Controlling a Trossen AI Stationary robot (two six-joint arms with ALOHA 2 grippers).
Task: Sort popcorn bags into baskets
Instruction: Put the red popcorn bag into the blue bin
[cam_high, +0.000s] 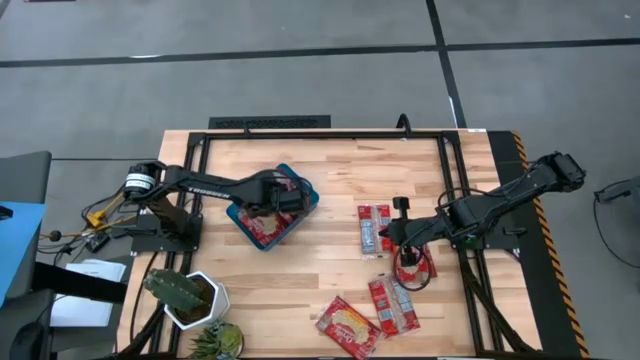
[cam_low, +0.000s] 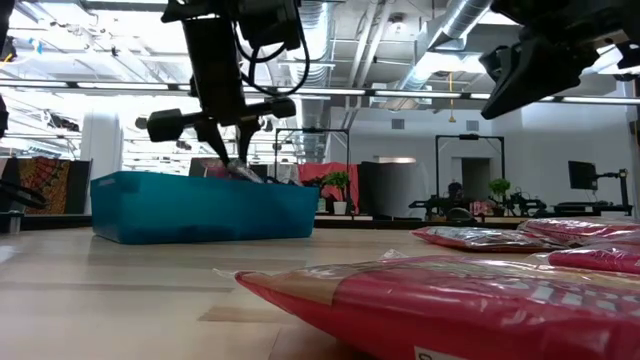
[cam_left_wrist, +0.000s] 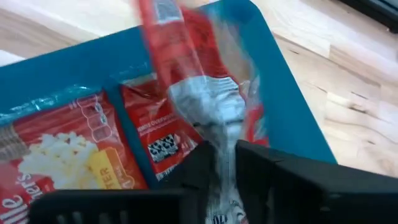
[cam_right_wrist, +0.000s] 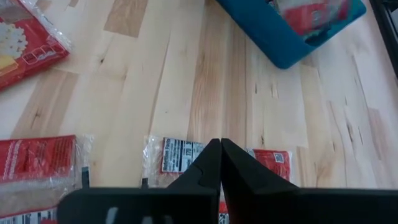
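1. L gripper (cam_left_wrist: 227, 163) is over the blue tray (cam_high: 305, 190). Its fingers pinch the edge of one red popcorn bag (cam_left_wrist: 199, 93), which hangs down into the tray. It holds by the edge prob. so the bag can just drop in flat.
2. Fingers are nearly closed, only the thin bag edge between them. Looks like the drop is about to come, not done yet.
3. More bags already lie inside the tray (cam_left_wrist: 56, 143), so this one will land on top of them.
4. R gripper (cam_right_wrist: 221, 155) is shut tight w/ nothing in it. It hangs well above a bag on the table (cam_right_wrist: 177, 155), tips pointing down at it. Prob. the next one to pick, but it must open first.
5. Bags left on the wood: one near the R gripper, one under it, and two more (cam_high: 347, 324) nearer the front edge.
6. A white cactus pot (cam_high: 190, 297) sits at the front left corner, well apart from the tray. Not in the way.
7. Wood between the loose bags and the tray is bare, so the path looks easy. L arm is over the tray though, so the R arm should wait its turn.
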